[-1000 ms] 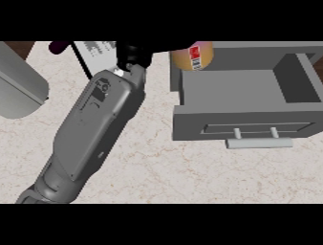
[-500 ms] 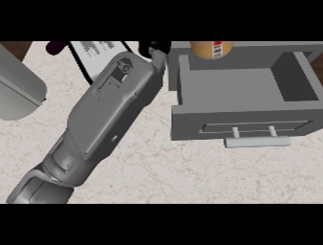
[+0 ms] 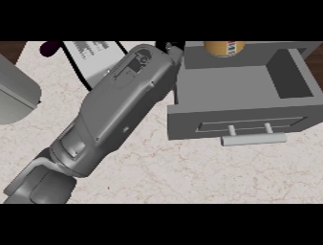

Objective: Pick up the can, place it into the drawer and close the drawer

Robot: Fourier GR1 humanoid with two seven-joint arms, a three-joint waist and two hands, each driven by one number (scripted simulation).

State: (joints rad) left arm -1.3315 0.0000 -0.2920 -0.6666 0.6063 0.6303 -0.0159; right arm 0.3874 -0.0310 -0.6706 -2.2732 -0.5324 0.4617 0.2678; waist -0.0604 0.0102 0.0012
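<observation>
counter [image 3: 192,177]: pale veined marble, smooth;
drawer [image 3: 242,122]: matt grey, painted look;
handle [image 3: 254,139]: light metal;
forearm [image 3: 115,115]: smooth grey plastic

The drawer [image 3: 243,91] lies mostly bare; the can [image 3: 224,48] seemingly blocks its far edge.

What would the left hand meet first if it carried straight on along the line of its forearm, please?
Most likely the rear left corner of the drawer: the left hand is already beside that wall. The can sits to the right of that line. Depth is unclear here.
</observation>
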